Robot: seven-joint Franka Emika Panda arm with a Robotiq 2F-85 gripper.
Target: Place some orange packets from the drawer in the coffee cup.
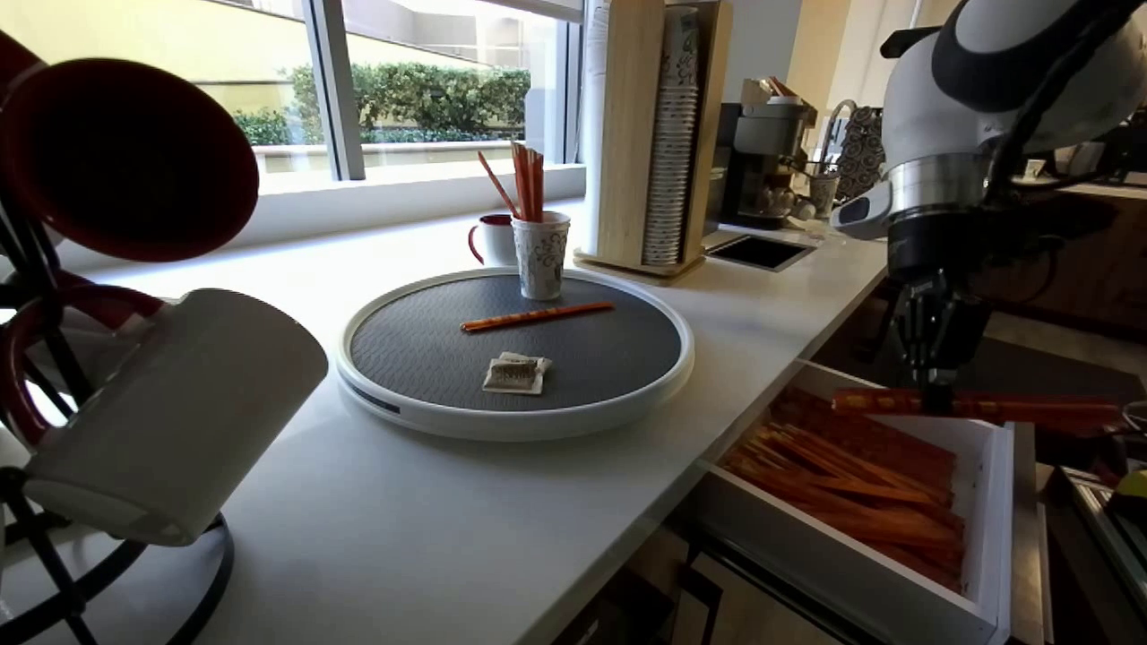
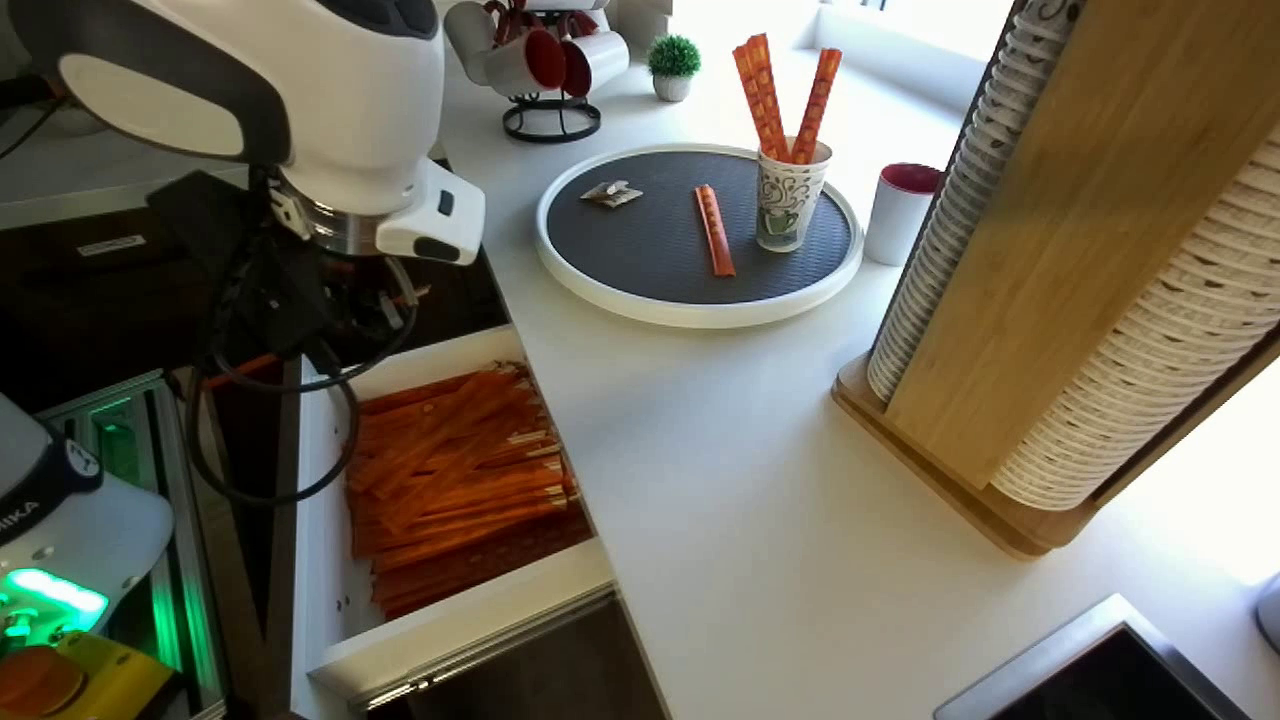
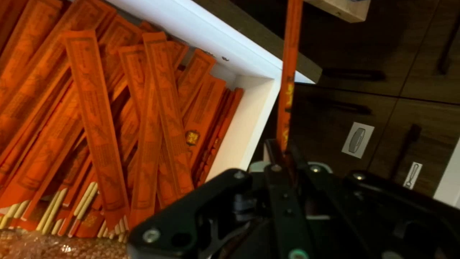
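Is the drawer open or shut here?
Open: the drawer juts out from under the white countertop, exposing orange chopstick packets inside.

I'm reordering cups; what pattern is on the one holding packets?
Dark swirls on the white paper cup, clearest in an exterior view.

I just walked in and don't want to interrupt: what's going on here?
A robot's gripper is shut on an orange packet, held up near the open drawer, where many similar packets lie. A few packets stand in the patterned paper cup on the round tray, and one loose packet lies on the tray. The held packet isn't in the cup yet.
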